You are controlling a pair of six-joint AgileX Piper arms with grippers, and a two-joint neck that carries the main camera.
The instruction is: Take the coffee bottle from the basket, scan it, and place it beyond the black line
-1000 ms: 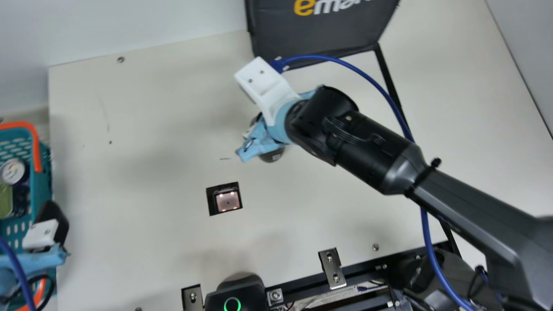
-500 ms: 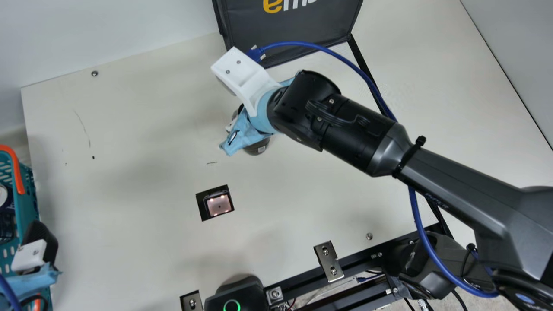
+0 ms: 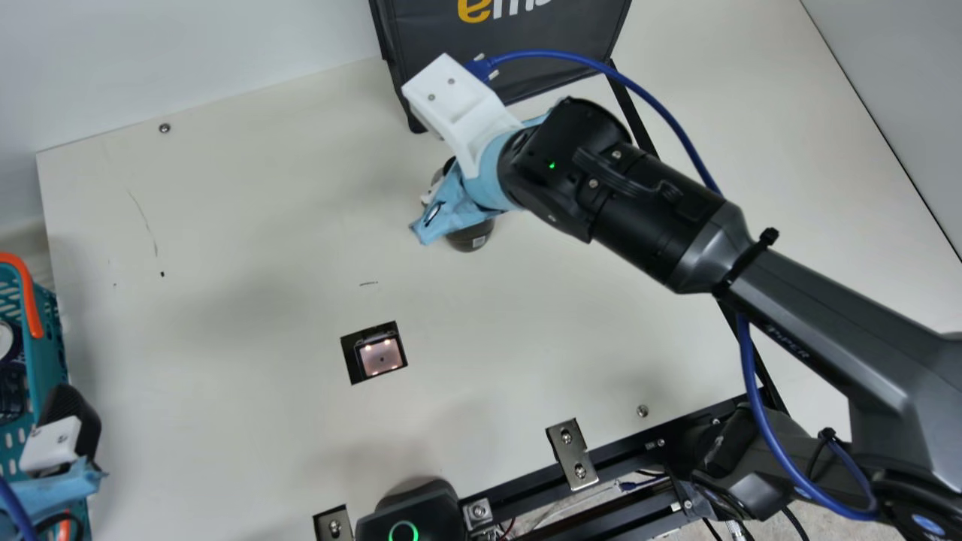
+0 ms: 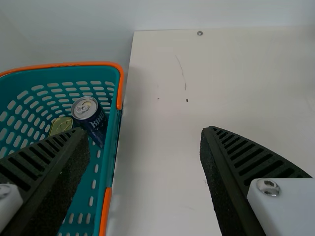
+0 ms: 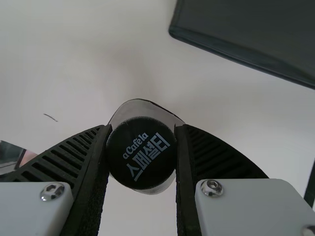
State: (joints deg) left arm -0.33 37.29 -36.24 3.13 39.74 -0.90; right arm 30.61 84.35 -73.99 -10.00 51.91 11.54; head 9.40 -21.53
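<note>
In the main view we count two arms, one basket [image 3: 46,353], one scanner [image 3: 379,356], one dark bag [image 3: 511,52] and one black line [image 3: 637,122] on the table [image 3: 248,218]. The right arm slants in from the view's right side, its forearm running diagonally, and the right gripper [image 3: 449,212] is between the scanner and the bag. The coffee bottle [image 3: 470,239] shows partly beneath that gripper, short of the black line; whether its base touches the table we cannot tell. The left gripper [image 3: 54,443] lies at the view's left edge, beside the basket. In the left wrist view we count two fingers, held wide apart with nothing gripped, and in the basket two cans: one dark blue [image 4: 93,118], one yellow-green [image 4: 61,125], the pair side by side. In the right wrist view we count one bottle and two fingers, closed on opposite sides of its black cap [image 5: 141,153]. The right gripper [image 5: 142,129] looks down on the bottle, the cap facing the camera and the body beyond it; we find the long axis roughly along the line of sight, with slight tilt.
</note>
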